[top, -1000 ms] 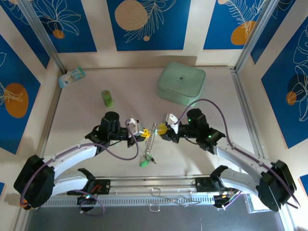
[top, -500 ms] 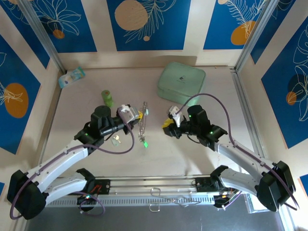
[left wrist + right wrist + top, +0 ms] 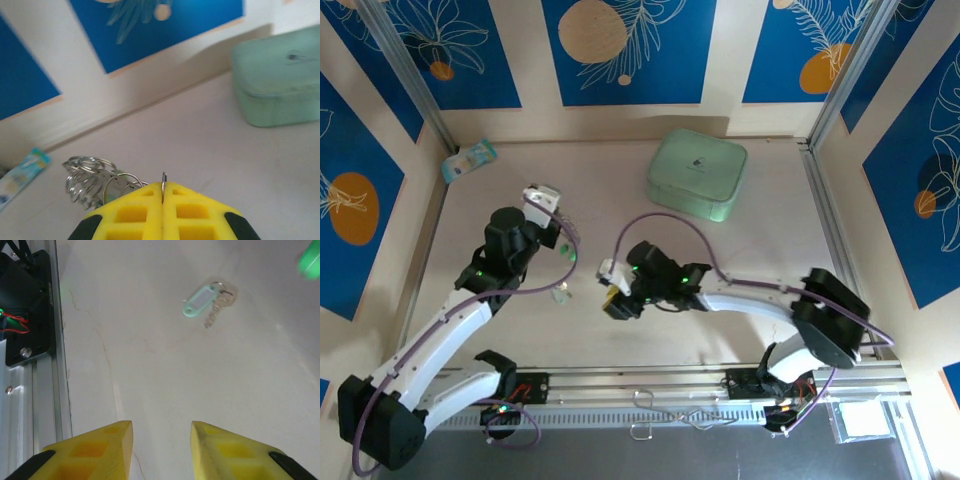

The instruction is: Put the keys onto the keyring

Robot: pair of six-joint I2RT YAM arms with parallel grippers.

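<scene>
Keyring, a thin silvery wire loop, is pinched in the closed left jaws, raised at 10 o'clock above the pale surface. The mint-tagged silver key lies flat at 1 o'clock of the empty, part-spread right jaws. Risk: the flat key skids under a pinch; the loop twists. Right arm reaches low across centre; left arm is lifted.

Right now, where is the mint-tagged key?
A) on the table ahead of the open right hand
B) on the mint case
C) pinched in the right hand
A: the key lies on the table beyond the right hand, which is open and empty.
</scene>
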